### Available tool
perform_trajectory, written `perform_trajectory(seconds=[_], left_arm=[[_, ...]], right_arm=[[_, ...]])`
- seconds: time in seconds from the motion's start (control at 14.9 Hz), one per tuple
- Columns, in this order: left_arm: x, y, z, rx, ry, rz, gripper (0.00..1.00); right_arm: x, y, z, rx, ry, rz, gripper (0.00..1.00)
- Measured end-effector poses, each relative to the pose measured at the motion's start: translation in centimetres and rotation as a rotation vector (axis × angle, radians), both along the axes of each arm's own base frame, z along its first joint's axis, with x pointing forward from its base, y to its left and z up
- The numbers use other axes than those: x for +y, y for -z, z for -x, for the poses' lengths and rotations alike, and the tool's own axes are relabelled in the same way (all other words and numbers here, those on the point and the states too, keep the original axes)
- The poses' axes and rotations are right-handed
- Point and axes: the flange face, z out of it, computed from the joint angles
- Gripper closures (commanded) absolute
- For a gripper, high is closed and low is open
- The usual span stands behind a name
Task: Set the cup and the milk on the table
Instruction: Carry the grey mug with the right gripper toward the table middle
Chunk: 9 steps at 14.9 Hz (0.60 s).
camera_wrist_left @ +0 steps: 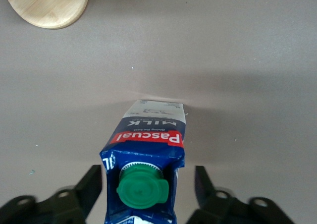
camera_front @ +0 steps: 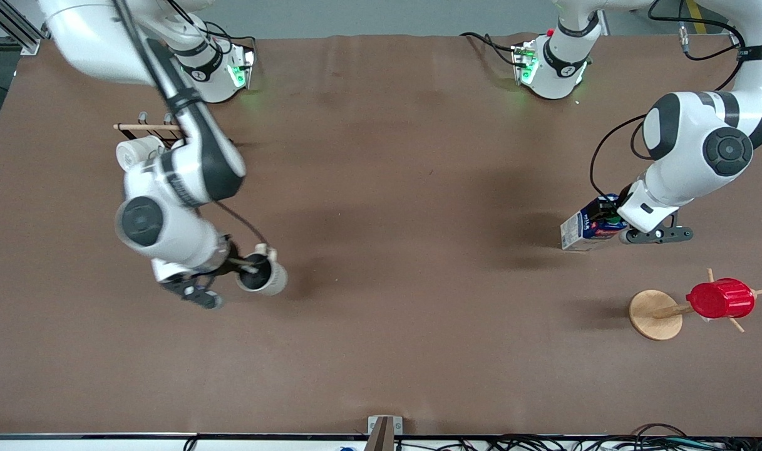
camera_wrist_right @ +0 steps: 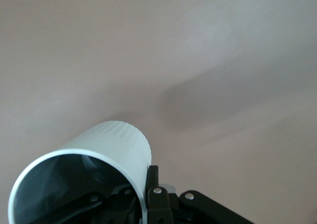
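The milk [camera_front: 584,228], a dark blue carton with a green cap [camera_wrist_left: 141,188] and a red label, stands on the brown table [camera_front: 406,219] toward the left arm's end. My left gripper [camera_front: 606,219] is open around its top, and a small gap shows between each of the fingers [camera_wrist_left: 91,184] and the carton's sides [camera_wrist_left: 148,135]. The cup [camera_front: 263,275], off-white with a grey inside, hangs tilted over the table toward the right arm's end. My right gripper [camera_front: 249,269] is shut on the cup's rim [camera_wrist_right: 143,184], one finger inside and one outside.
A wooden mug tree with a round base [camera_front: 655,314] carries a red ribbed cup [camera_front: 720,298], nearer to the front camera than the milk. The base [camera_wrist_left: 47,6] also shows in the left wrist view. A black metal rack [camera_front: 148,127] with a wooden bar and a white mug [camera_front: 136,151] stands near the right arm's base.
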Motion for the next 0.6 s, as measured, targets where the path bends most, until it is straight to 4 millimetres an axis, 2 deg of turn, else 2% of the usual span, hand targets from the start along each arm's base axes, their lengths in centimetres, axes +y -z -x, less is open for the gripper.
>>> perform_trajectory(seconds=[0.2, 0.34, 0.47, 0.6], left_arm=[[0.0, 0.0, 0.0, 0.000, 0.000, 0.000, 0.61], [0.0, 0.0, 0.0, 0.000, 0.000, 0.000, 0.61], [0.0, 0.0, 0.0, 0.000, 0.000, 0.000, 0.61], [0.0, 0.1, 0.0, 0.000, 0.000, 0.000, 0.62]], right_arm=[[9.0, 0.8, 3.0, -0.028, 0.027, 0.021, 1.00], [13.6, 2.5, 4.6, -0.076, 0.060, 0.025, 1.00], [16.3, 4.7, 5.6, -0.087, 0.071, 0.028, 1.00], [18.0, 6.3, 6.2, -0.078, 0.064, 0.030, 0.99]])
